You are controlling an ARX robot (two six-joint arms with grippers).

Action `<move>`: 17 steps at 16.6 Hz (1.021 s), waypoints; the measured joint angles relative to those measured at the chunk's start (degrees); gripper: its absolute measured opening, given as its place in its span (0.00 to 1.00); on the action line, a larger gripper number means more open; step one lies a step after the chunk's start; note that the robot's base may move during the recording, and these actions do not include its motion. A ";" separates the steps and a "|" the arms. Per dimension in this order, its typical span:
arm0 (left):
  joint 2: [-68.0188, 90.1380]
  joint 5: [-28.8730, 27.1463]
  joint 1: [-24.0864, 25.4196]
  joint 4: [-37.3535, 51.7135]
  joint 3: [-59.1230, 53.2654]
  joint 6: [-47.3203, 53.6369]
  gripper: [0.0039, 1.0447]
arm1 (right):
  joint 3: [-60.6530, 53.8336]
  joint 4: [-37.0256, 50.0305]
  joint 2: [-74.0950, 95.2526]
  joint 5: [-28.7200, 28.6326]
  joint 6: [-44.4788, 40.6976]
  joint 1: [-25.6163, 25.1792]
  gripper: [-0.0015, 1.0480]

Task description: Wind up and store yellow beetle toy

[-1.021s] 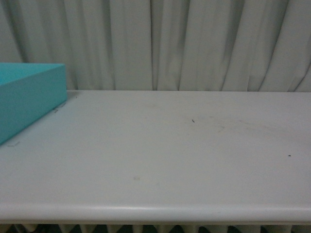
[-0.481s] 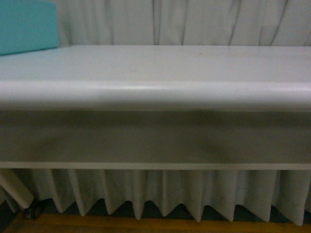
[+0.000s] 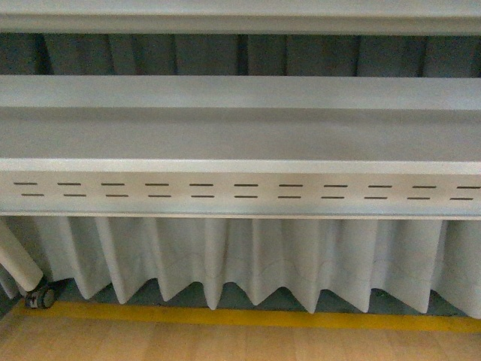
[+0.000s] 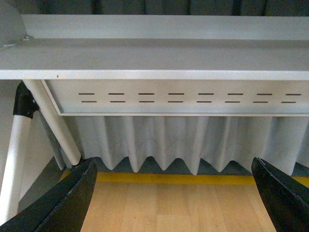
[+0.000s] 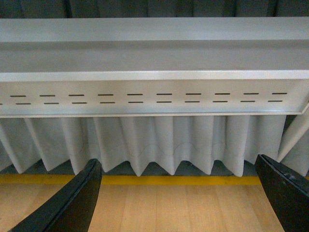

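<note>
The yellow beetle toy is out of view in all three views. My left gripper (image 4: pixel 176 200) is open and empty, its two black fingers wide apart, held below the table's height and facing the wooden floor and the table's underside. My right gripper (image 5: pixel 181 198) is open and empty in the same way, its black fingers (image 5: pixel 72 203) wide apart over the floor. Neither gripper shows in the front view.
The white table's underside rail (image 3: pixel 240 192) with rows of slots fills the front view. A white pleated curtain (image 3: pixel 248 256) hangs behind, above a yellow floor line (image 3: pixel 248 317) and wooden floor. A table leg (image 4: pixel 50 121) and a castor (image 3: pixel 39 298) are at the left.
The front view has dropped from the table top and the turquoise box down past the table's front edge to its underside, the curtain and the floor.
</note>
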 joint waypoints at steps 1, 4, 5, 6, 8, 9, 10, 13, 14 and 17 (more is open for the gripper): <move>0.00 0.00 0.00 0.02 0.00 0.00 0.94 | 0.00 0.04 0.00 0.00 0.00 0.00 0.94; 0.00 0.00 0.00 0.07 0.00 0.00 0.94 | 0.00 0.07 0.00 0.00 0.00 0.00 0.94; 0.00 0.00 0.00 0.07 0.00 0.00 0.94 | 0.00 0.07 0.00 0.00 0.00 0.00 0.94; 0.00 0.00 0.00 0.07 0.00 0.00 0.94 | 0.00 0.09 0.00 0.00 -0.02 0.00 0.94; 0.00 0.00 0.00 0.07 0.00 0.00 0.94 | 0.00 0.09 0.00 0.00 0.00 0.00 0.94; 0.00 0.00 0.00 0.11 0.00 0.00 0.94 | 0.00 0.09 0.00 0.00 0.00 0.00 0.94; 0.00 0.00 0.00 0.11 0.00 0.00 0.94 | 0.00 0.11 0.00 0.00 0.00 0.00 0.94; 0.00 0.00 0.00 0.11 0.00 0.00 0.94 | 0.00 0.09 0.00 0.00 0.00 0.00 0.94; 0.00 0.00 0.00 0.11 0.00 0.00 0.94 | 0.00 0.09 0.00 0.00 0.00 0.00 0.94; 0.00 0.00 0.00 0.11 0.00 0.00 0.94 | 0.00 0.09 0.00 0.00 0.00 0.00 0.94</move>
